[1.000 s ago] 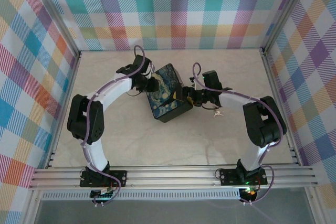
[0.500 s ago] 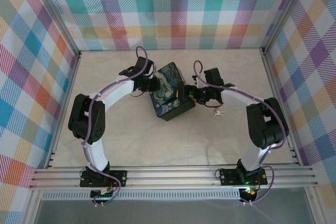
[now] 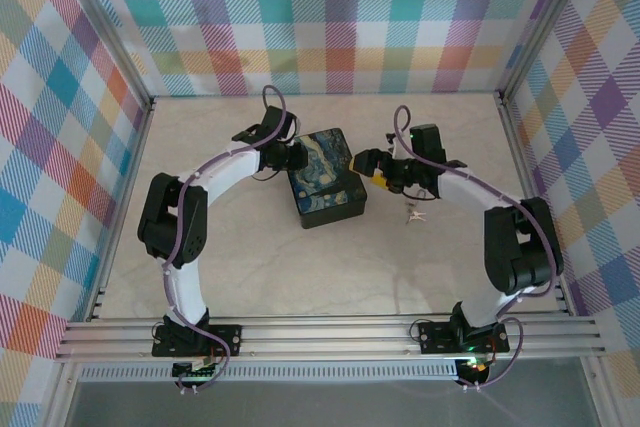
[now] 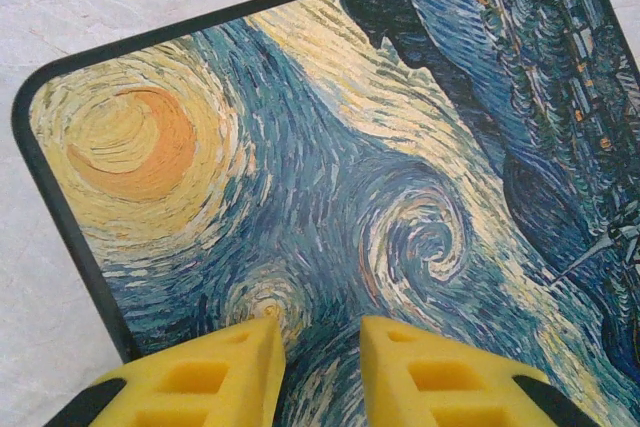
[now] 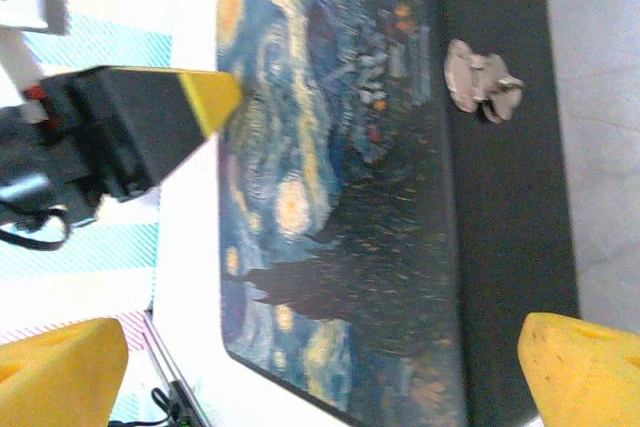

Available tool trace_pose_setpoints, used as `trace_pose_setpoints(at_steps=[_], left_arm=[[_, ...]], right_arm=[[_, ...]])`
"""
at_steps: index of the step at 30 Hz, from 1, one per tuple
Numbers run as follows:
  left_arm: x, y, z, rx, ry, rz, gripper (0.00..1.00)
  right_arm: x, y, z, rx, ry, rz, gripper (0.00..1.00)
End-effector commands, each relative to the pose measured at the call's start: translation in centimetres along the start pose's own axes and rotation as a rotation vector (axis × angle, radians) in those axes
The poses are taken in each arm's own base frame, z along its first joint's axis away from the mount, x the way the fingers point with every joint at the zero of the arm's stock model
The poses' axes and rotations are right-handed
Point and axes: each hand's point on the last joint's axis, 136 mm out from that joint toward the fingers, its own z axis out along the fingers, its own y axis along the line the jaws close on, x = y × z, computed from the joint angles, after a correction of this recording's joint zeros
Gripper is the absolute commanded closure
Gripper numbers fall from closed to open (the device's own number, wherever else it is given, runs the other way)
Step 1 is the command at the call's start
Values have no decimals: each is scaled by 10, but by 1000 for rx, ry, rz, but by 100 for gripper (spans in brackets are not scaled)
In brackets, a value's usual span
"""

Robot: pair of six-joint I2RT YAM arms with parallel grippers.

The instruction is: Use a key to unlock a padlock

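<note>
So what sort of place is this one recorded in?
Most likely an enclosed robot test cell, perhaps a lab rig for recording demonstrations. It has plaid-printed walls around a pale table, and a left arm and right arm bolted to an aluminium rail.

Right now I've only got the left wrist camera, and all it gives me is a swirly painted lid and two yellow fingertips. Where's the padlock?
Observer: The right wrist view has it. The padlock is a small silvery piece sitting against the dark side wall of the tin.
Operator: And what would open it?
Observer: From above, the key lies loose on the table, to the right of the tin and apart from it, beside the right arm.
</note>
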Motion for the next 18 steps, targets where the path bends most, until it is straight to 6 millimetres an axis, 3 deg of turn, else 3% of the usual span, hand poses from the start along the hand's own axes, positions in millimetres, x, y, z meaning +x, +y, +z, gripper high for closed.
trace_pose_setpoints(at_steps=[1,7,14,18], left_arm=[[41,29,21,-100,162,-13,72],[22,15,7,-65,137,-6,72],[-18,3,-37,-15,20,-6,68],[-36,11,-63,-2,-55,-28,66]], right_arm=[[-4,13,-7,-31,-18,-9,0],[-1,6,-17,61,-25,-69,0],[-6,4,-36,147,-65,-154,0],[-18,-9,-55,228,-120,-164,0]])
